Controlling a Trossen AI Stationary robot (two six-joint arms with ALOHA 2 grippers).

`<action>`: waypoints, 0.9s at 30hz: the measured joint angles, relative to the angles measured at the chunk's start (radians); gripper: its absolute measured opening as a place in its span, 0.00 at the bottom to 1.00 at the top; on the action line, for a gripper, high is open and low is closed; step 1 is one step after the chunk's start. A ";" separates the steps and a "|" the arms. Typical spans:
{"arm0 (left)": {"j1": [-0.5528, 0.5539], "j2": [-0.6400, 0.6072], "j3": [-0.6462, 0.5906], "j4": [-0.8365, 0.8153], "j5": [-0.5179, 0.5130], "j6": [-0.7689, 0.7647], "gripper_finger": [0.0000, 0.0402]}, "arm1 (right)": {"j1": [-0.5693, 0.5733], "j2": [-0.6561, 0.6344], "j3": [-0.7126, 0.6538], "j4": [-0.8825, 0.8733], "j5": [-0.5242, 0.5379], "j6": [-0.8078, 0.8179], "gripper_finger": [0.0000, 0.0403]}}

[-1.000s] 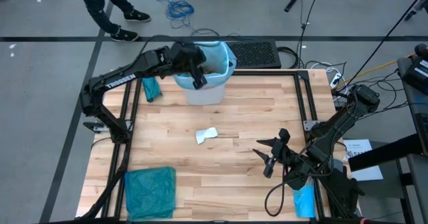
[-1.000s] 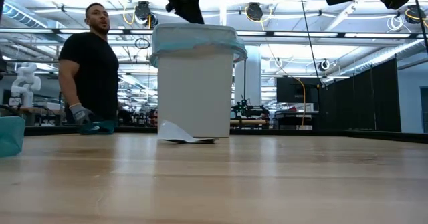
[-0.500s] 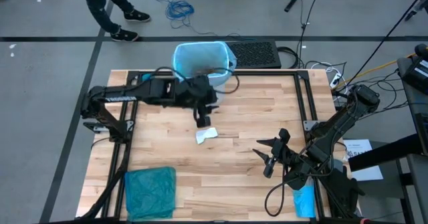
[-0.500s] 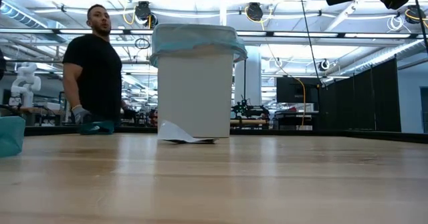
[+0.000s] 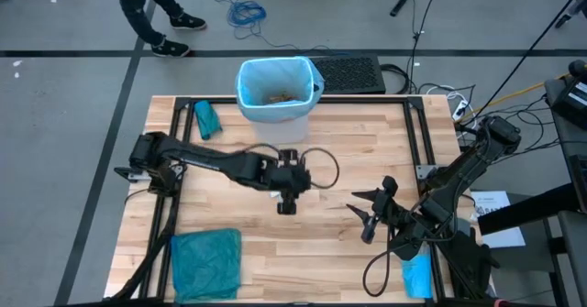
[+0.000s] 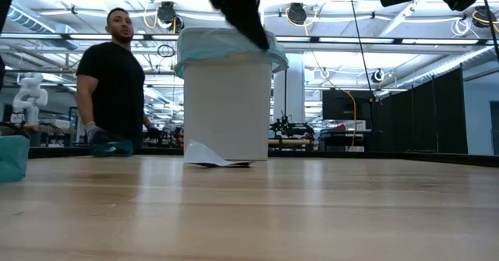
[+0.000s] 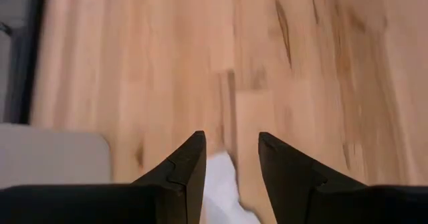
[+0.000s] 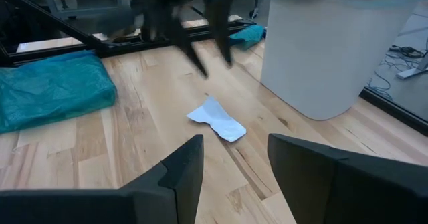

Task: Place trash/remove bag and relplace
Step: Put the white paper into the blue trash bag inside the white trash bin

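Note:
A white bin (image 5: 275, 115) lined with the light blue bag (image 5: 273, 69) stands at the table's far edge, with brown trash (image 5: 280, 96) inside. A white paper scrap (image 8: 217, 120) lies flat on the wood near the table's middle; in the left wrist view the scrap (image 7: 224, 184) shows between my fingers. My left gripper (image 5: 287, 204) hangs open above it, pointing steeply down, clear of the table in the low view (image 6: 238, 15). My right gripper (image 5: 367, 220) waits open at the near right, empty.
A folded teal bag (image 5: 206, 263) lies at the near left corner and a small teal bundle (image 5: 206, 119) at the far left. A blue item (image 5: 417, 275) sits on the table at the near right. A person (image 6: 113, 82) stands beyond the table's far left.
My left gripper has swung from above the bin toward the table's near edge and down, rolling a little, and now hangs over the white scrap. Its fingers look the same width apart. The scrap and bin have not moved.

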 joint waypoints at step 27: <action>0.023 -0.212 -0.605 0.429 -0.052 -0.325 0.34 | 0.000 0.000 0.000 -0.019 -0.003 0.003 0.40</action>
